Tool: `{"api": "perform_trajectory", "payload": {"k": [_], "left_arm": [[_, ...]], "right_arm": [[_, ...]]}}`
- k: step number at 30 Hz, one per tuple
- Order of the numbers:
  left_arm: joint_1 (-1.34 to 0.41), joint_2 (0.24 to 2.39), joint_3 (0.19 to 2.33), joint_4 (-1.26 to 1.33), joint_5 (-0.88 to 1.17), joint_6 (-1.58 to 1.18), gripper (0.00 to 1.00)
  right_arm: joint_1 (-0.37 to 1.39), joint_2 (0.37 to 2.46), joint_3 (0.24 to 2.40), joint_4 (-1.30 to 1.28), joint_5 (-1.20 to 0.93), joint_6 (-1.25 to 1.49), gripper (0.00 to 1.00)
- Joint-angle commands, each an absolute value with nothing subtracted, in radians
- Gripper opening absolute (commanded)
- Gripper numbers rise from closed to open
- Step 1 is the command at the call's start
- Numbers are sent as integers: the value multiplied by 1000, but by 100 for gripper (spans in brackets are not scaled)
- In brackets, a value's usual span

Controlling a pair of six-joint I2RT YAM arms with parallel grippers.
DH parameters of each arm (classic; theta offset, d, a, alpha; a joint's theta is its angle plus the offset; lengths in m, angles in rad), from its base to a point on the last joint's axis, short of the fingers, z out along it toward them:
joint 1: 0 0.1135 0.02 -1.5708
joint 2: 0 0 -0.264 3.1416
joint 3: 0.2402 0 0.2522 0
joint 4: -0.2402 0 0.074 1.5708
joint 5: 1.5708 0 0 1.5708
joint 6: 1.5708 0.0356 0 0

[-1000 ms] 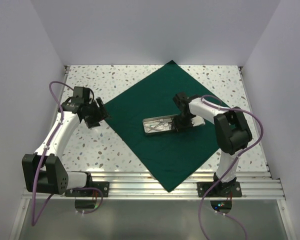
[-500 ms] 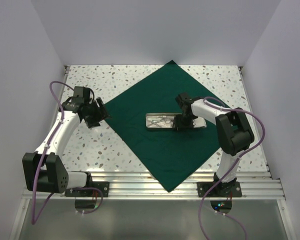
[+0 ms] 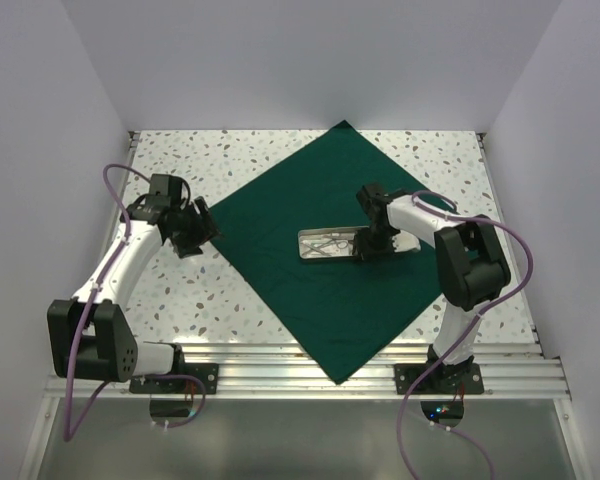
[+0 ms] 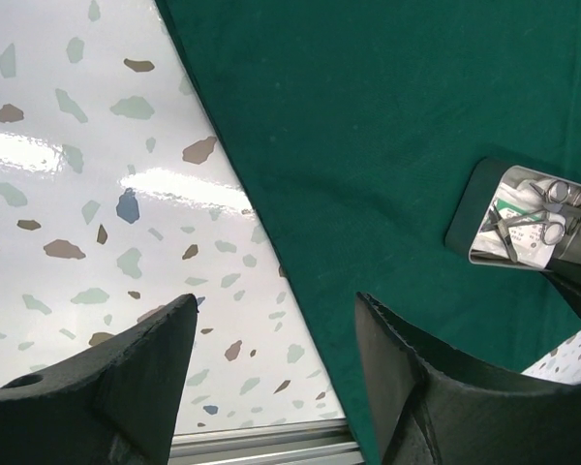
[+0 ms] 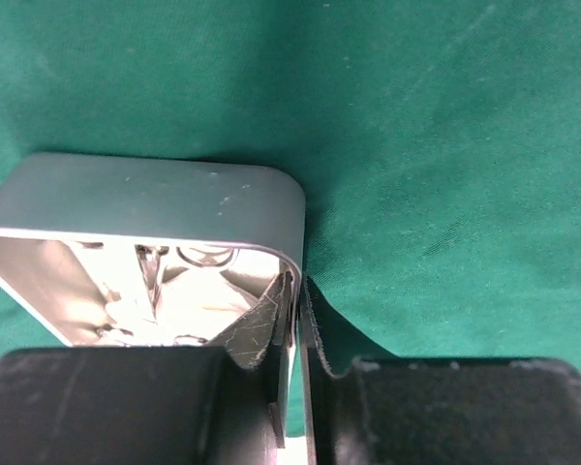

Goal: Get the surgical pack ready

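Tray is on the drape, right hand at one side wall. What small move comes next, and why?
Probably open the right hand and lift it clear. Its fingers hug a long side wall of the tray, which sits flat near the middle of the drape, so placement looks done.

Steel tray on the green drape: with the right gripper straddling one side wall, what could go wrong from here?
1. The right gripper straddles only one thin side wall of the steel tray. Lifted from that side, the tray could tip and spill the instruments.
2. The tray rests on the loose green drape, so dragging it sideways could bunch the cloth under it.
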State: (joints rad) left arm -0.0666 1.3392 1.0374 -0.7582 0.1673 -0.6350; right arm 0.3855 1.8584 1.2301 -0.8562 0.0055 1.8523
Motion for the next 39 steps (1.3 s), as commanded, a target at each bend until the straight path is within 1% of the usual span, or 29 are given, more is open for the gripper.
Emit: {"api": "perform_trajectory", "payload": {"k": [1, 5, 8, 11, 14, 16, 17, 18, 20, 22, 24, 25, 27, 28, 29, 30, 31, 34, 37, 39], "left_arm": [[-60, 1339, 1028, -713, 192, -614, 70], [-60, 1342, 1019, -710, 202, -615, 70], [-60, 1345, 1019, -709, 206, -615, 70], [-58, 1345, 1022, -707, 209, -614, 70], [-60, 1347, 1026, -706, 207, -606, 70], [-60, 1351, 1026, -701, 219, -601, 70], [-60, 1353, 1025, -695, 228, -597, 70], [-60, 1358, 1022, -689, 236, -592, 70], [-60, 1367, 1022, -669, 262, -586, 70], [-61, 1393, 1031, -646, 301, -575, 67], [-61, 1432, 1043, -631, 319, -571, 63], [-63, 1448, 1049, -620, 328, -571, 60], [-69, 1498, 1069, -601, 342, -569, 53], [-74, 1520, 1080, -601, 342, -568, 52], [-80, 1541, 1092, -603, 336, -569, 52], [-93, 1584, 1118, -606, 331, -574, 52], [-103, 1606, 1132, -607, 324, -577, 53], [-135, 1701, 1198, -632, 282, -601, 56], [-152, 1802, 1267, -650, 223, -630, 57], [-152, 1897, 1336, -681, 206, -646, 58]], "right_arm": [[382, 1813, 1267, -884, 38, 1833, 12], [380, 1804, 1258, -862, 20, 1865, 13], [383, 1799, 1246, -845, 5, 1890, 10], [380, 1798, 1239, -842, 2, 1887, 10], [379, 1778, 1221, -838, 3, 1875, 15], [373, 1753, 1212, -841, 6, 1864, 21], [373, 1749, 1210, -853, 8, 1849, 24], [365, 1746, 1212, -857, 3, 1839, 31], [356, 1738, 1227, -874, 3, 1787, 34], [350, 1732, 1256, -899, 17, 1728, 36], [342, 1736, 1331, -943, 64, 1565, 36], [341, 1753, 1362, -959, 72, 1419, 36], [336, 1785, 1471, -966, 46, 1234, 37], [337, 1811, 1518, -1006, 40, 1053, 38], [337, 1834, 1584, -999, 19, 961, 39], [351, 1835, 1601, -993, 2, 881, 40], [356, 1827, 1611, -977, -26, 745, 41], [360, 1798, 1586, -960, -139, 518, 44], [376, 1758, 1540, -1009, -138, 366, 46], [390, 1718, 1493, -1026, -111, 327, 47]]}}
